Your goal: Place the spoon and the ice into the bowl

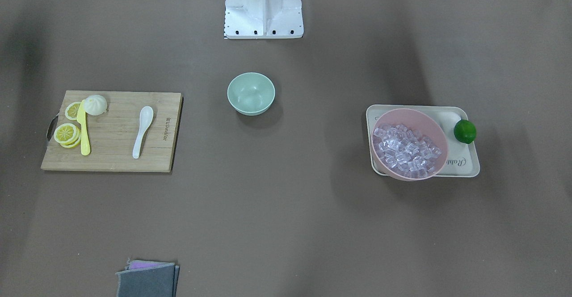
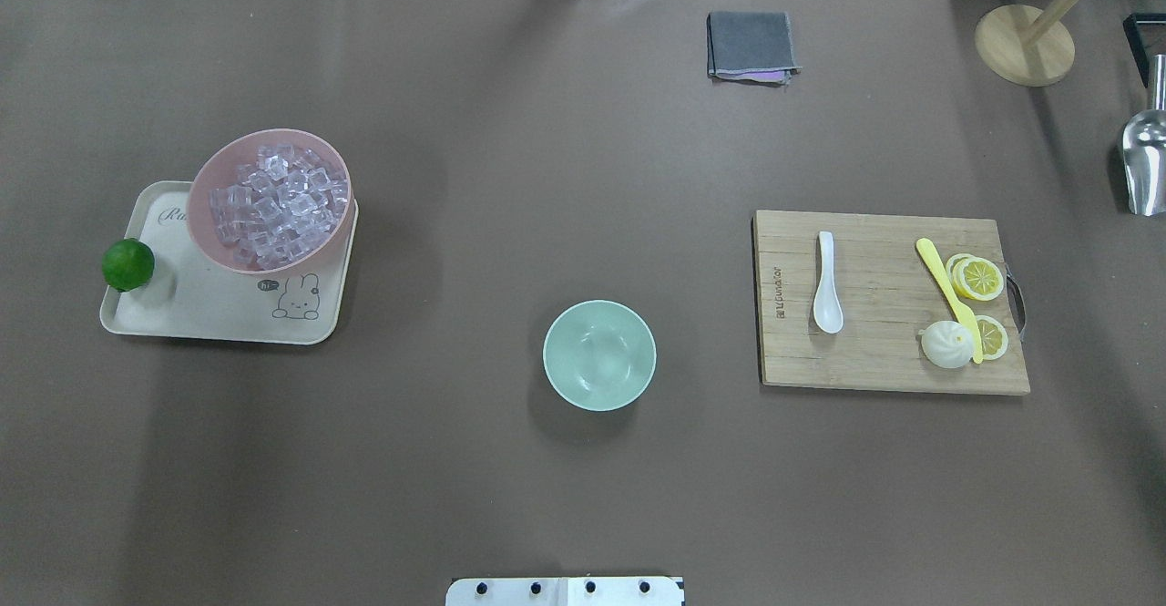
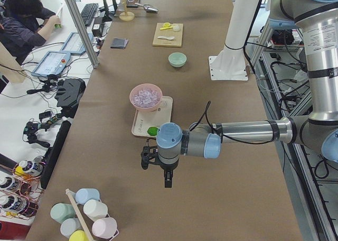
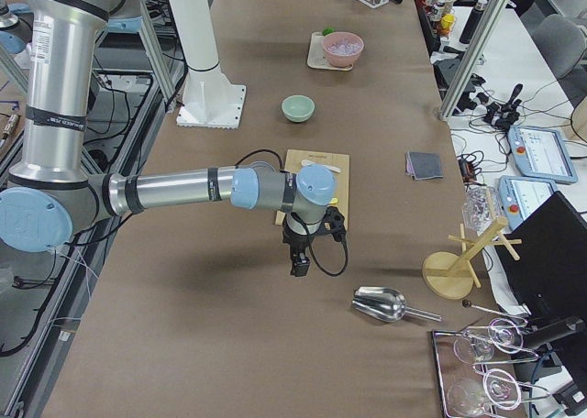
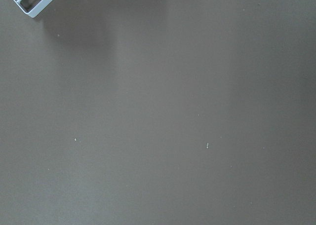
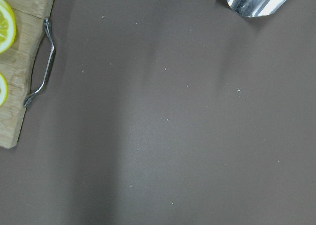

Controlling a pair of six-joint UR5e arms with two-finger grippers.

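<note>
The white spoon [image 2: 827,282] lies on a wooden cutting board [image 2: 888,351], scoop toward the robot. The mint-green bowl [image 2: 599,355] stands empty in the table's middle. The ice [image 2: 273,205] is a heap of clear cubes in a pink bowl [image 2: 211,178] on a cream tray [image 2: 214,319]. My left gripper [image 3: 167,182] shows only in the exterior left view, hanging over bare table beyond the tray; it is open. My right gripper [image 4: 300,264] shows only in the exterior right view, beyond the board's handle end; it is open too.
On the board lie a yellow knife [image 2: 947,296], lemon slices [image 2: 979,278] and a white bun [image 2: 947,344]. A lime [image 2: 127,264] sits on the tray. A grey cloth [image 2: 750,46], a metal scoop [image 2: 1146,159] and a wooden stand [image 2: 1025,46] are at the far side.
</note>
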